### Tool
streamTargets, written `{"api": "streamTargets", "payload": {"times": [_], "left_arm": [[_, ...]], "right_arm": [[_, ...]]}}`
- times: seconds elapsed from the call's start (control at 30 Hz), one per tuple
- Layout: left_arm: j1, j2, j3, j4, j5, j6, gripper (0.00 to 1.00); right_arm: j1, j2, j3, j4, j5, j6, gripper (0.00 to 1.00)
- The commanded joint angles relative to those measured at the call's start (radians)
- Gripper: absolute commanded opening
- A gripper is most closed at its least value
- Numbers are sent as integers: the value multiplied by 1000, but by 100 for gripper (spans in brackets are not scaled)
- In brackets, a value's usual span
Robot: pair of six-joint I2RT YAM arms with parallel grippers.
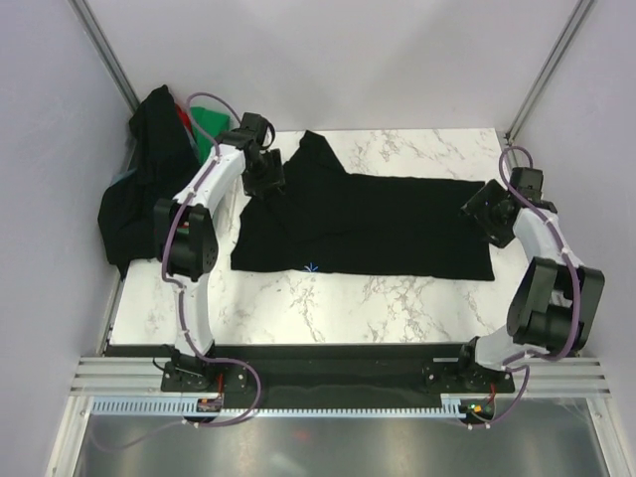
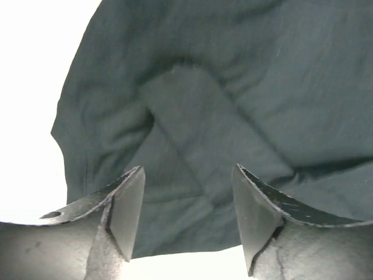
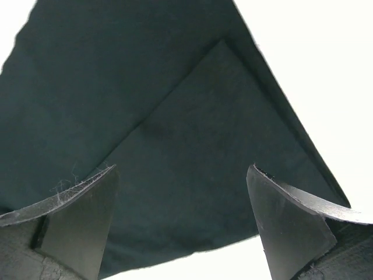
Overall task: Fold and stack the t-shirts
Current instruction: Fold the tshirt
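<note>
I see the black t-shirt (image 1: 368,224) lying partly folded mid-counter (image 1: 338,303). My left pincer (image 2: 187,169) is spread apart over its rumpled left end. My right pincer (image 3: 180,168) is spread apart over a folded corner at its right end. The shirt pile (image 1: 149,179) sits at the counter's far-left edge.
</note>
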Motion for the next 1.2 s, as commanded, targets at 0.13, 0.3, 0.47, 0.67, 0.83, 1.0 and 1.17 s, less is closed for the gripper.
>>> {"api": "streamTargets", "payload": {"times": [0.13, 0.3, 0.47, 0.67, 0.83, 1.0, 1.17], "left_arm": [[-3, -416, -331, 14, -12, -33, 73], [0, -731, -695, 128, -33, -98, 75], [7, -927, -1056, 309, -9, -190, 87], [24, -947, -1216, 456, -10, -266, 93], [24, -880, -1248, 525, -36, -311, 94], [26, -792, -1273, 623, -70, -337, 93], [27, -679, -1244, 642, -118, -357, 74]], "right_arm": [[4, -327, -217, -6, 47, -14, 98], [-23, -410, -377, 23, 55, -17, 95], [-39, -392, -450, 72, 54, -28, 92], [-42, -286, -455, 174, 67, -40, 86], [-60, -204, -455, 224, 91, -51, 84], [-71, -163, -458, 251, 125, -48, 70], [-77, -132, -437, 270, 114, -33, 30]]}}
